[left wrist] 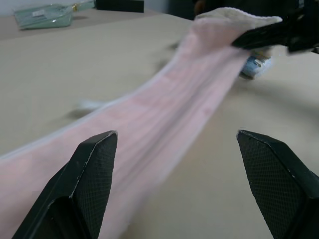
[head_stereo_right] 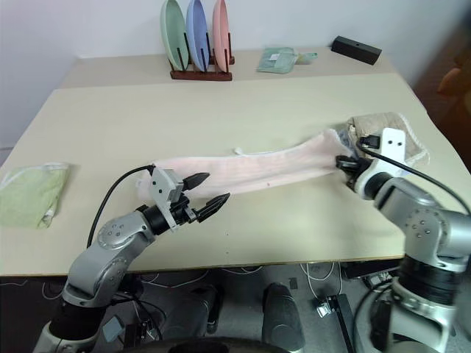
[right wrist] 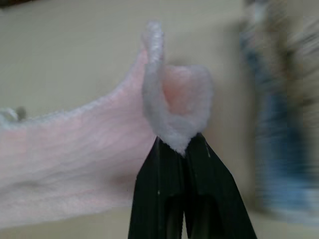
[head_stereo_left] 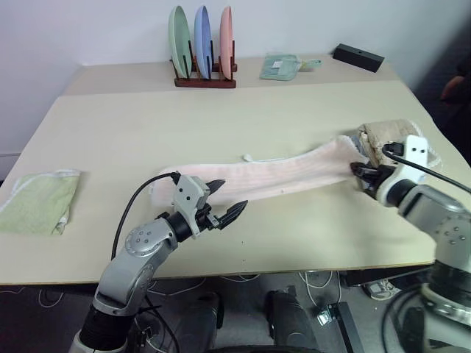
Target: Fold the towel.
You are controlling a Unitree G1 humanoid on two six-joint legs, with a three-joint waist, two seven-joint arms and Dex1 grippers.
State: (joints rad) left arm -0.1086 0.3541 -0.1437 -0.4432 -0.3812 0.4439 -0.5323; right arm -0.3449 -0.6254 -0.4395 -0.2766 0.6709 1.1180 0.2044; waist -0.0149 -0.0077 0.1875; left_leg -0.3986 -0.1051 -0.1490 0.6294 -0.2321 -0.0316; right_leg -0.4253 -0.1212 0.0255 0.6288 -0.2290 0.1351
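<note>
The pale pink towel (head_stereo_left: pixel 272 175) lies stretched in a long narrow band across the middle of the table, with a small loop (head_stereo_left: pixel 248 157) at its far edge. My right gripper (head_stereo_left: pixel 360 173) is shut on the towel's right end, which is lifted off the table; in the right wrist view the pinched corner (right wrist: pixel 174 107) bunches above the closed fingers (right wrist: pixel 159 194). My left gripper (head_stereo_left: pixel 227 200) stands open just above the towel's left end, near the front edge of the cloth, with nothing between its fingers (left wrist: pixel 92 172).
A beige-tan waffle towel (head_stereo_left: pixel 394 136) lies right behind my right gripper. A light green towel (head_stereo_left: pixel 37 202) sits at the table's left edge. At the back stand a rack of plates (head_stereo_left: pixel 202 48), a small green packet (head_stereo_left: pixel 283 66) and a black box (head_stereo_left: pixel 358 56).
</note>
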